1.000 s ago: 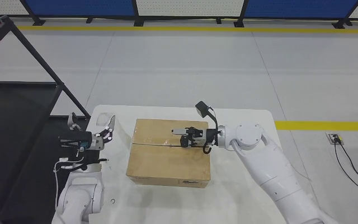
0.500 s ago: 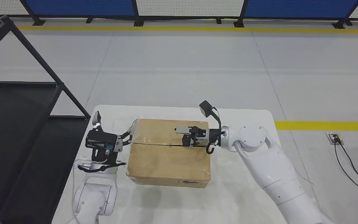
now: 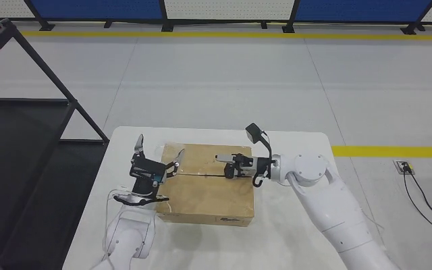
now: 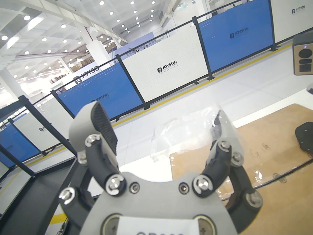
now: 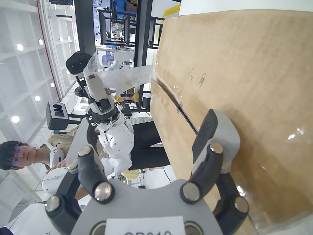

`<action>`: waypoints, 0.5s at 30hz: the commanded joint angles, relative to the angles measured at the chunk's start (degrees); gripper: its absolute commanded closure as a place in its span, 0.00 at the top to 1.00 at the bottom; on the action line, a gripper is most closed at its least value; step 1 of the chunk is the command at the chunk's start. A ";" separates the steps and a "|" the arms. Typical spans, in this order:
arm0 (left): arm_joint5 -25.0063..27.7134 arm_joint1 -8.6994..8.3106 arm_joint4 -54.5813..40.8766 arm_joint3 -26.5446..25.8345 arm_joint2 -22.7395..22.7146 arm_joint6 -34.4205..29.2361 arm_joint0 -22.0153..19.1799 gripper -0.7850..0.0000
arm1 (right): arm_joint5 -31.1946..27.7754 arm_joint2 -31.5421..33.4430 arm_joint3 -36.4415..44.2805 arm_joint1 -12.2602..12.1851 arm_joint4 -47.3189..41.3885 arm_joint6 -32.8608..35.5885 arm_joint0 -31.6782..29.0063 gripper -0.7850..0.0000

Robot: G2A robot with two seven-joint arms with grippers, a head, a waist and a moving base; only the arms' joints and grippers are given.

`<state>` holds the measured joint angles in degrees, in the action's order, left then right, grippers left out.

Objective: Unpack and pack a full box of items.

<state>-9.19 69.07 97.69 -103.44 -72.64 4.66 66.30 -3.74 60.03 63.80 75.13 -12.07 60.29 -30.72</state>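
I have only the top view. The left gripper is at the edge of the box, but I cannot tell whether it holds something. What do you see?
Observer: The left gripper is open. A clear tape strip clings to one finger and is not pinched.
Operator: Is the strip free of the box?
Observer: It seems not. In the right wrist view it runs from that finger to the end of the seam on the cardboard box.
Operator: And the right gripper?
Observer: The right gripper is open, one finger close over the box top beside the seam. I cannot tell if it touches.
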 commanded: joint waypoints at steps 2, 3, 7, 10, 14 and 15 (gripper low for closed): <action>0.48 0.19 1.05 0.41 0.70 -0.23 -0.27 1.00 | 0.20 0.22 0.31 -0.14 -0.01 0.03 -0.27 1.00; 0.63 0.25 1.39 0.54 0.91 -0.28 -0.38 1.00 | 0.21 0.28 0.39 -0.18 0.01 0.06 -0.35 1.00; 1.37 0.50 2.65 1.17 1.76 -0.67 -0.84 1.00 | 0.40 0.54 0.66 -0.35 0.01 -0.05 -0.67 1.00; 1.97 0.69 3.54 1.73 2.42 -0.82 -1.19 1.00 | 0.55 0.70 0.80 -0.44 -0.13 -0.13 -0.88 1.00; 2.53 1.01 4.66 2.88 3.52 -1.07 -1.90 1.00 | 0.44 1.04 1.09 -0.59 -0.41 -0.40 -1.26 1.00; 2.60 1.10 4.91 3.26 3.85 -1.12 -2.08 1.00 | 0.40 1.20 1.22 -0.65 -0.43 -0.51 -1.39 1.00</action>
<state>-6.66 70.09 102.34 -100.57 -69.12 3.58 64.40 -3.28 61.07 64.89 74.54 -12.46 59.88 -31.99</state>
